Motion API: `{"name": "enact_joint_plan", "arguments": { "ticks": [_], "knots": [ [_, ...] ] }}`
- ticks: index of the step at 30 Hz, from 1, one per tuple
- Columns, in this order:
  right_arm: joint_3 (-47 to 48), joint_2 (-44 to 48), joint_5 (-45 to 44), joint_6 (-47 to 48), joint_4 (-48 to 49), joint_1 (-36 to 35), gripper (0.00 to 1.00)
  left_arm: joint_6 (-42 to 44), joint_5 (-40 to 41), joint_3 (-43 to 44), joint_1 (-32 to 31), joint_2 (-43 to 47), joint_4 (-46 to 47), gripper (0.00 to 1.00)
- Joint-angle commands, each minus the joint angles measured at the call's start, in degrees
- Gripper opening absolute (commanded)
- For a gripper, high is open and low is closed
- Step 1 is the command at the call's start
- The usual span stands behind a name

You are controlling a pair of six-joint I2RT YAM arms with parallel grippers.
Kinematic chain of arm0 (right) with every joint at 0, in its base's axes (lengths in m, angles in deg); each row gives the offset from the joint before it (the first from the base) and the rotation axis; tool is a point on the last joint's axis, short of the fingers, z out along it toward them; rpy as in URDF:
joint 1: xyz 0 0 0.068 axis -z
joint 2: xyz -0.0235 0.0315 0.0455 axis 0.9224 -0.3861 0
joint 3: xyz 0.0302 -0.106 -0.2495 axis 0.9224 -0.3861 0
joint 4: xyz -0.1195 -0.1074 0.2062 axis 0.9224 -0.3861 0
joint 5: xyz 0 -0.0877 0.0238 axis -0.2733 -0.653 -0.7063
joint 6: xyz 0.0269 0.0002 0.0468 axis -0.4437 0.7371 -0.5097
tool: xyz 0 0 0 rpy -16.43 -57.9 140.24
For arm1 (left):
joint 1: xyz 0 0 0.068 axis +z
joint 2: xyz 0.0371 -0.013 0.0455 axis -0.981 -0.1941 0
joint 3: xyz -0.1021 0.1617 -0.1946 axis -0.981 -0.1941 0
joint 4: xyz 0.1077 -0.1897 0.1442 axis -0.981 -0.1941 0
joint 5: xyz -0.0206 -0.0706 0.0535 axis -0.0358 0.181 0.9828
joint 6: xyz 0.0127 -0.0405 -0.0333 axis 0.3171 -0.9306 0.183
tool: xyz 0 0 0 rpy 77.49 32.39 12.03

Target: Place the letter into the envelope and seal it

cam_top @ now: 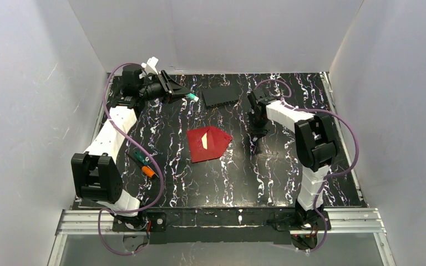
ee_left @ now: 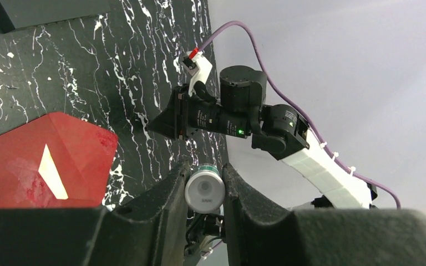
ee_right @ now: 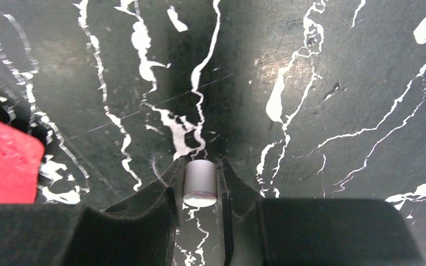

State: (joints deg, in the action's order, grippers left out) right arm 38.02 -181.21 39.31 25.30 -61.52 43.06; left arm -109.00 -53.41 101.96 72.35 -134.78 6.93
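Note:
The dark red envelope lies flat at the table's middle; it also shows in the left wrist view and its corner in the right wrist view. Only a narrow white sliver of the letter shows at the envelope's opening; the rest is hidden inside. My left gripper is raised at the back left, shut on a white glue stick with a green band. My right gripper points down at the table, right of the envelope, shut on a small white cap.
A dark ribbed block lies at the back centre, also in the left wrist view. An orange and a green pen lie at the front left. White walls enclose the black marbled table.

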Motion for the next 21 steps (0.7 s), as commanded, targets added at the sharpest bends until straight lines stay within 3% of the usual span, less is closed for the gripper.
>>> {"name": "enact_joint_plan", "arguments": {
  "ticks": [1, 10, 16, 21],
  "knots": [
    [2.2, -2.4, -3.7, 1.8, -1.6, -0.2, 0.24, 2.6, -1.7, -0.6, -0.2, 2.4, -0.7, 0.0],
    [6.0, -0.6, -2.4, 2.1, -2.8, -0.6, 0.77, 4.5, -3.9, 0.4, -0.7, 1.2, -2.3, 0.0],
    [14.1, 5.5, 4.4, 4.3, -3.4, 0.1, 0.82, 7.6, -5.7, 2.0, -1.5, 0.6, -5.4, 0.0],
    [7.2, 14.3, 38.6, 13.1, 15.0, -2.3, 0.8, 13.5, -10.1, 4.0, -3.4, 0.2, -7.9, 0.0]
  ]
}}
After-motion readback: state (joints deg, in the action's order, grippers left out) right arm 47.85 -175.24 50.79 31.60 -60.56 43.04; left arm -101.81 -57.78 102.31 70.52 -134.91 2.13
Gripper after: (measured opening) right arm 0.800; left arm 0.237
